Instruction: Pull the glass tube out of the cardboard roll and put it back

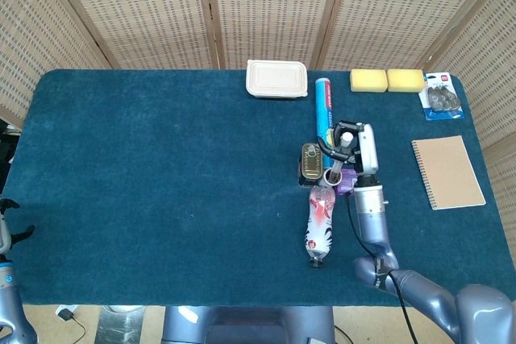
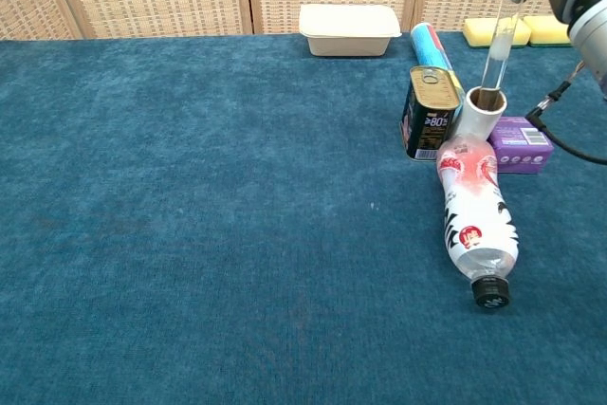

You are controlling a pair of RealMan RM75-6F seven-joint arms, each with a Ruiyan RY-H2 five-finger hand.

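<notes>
the right hand pinches the top of the clear glass tube, which stands nearly upright with its lower end at the mouth of the white cardboard roll. the roll stands on the blue-carpeted counter, with the dark tin can just beside it at 9 o'clock, the purple box at 3 o'clock and the lying red-and-white plastic bottle touching it at 6 o'clock. only a sliver of the left hand shows at the counter's left edge; its state cannot be told.
</notes>
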